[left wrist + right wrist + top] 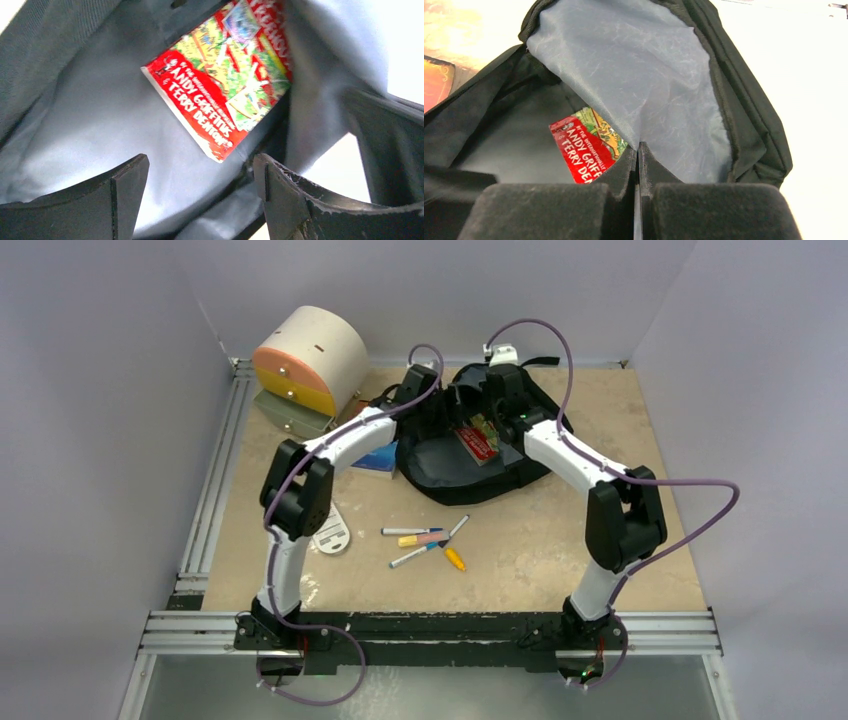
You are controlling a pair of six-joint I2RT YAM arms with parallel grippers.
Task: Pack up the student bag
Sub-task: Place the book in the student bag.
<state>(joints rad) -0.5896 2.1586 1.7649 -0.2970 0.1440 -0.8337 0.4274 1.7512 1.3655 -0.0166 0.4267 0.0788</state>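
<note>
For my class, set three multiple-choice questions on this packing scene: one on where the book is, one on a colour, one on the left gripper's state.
1. The red book lies: A underneath the student bag; B inside it; C clamped between fingers.
2. The lining is: A yellow; B green; C grey.
3. The left gripper is: A open, empty; B shut on the book; C shut on the bag.
Answers: B, lining surrounds it; C, pale grey fabric shows around the book; A, its fingers stand apart, nothing between.
</note>
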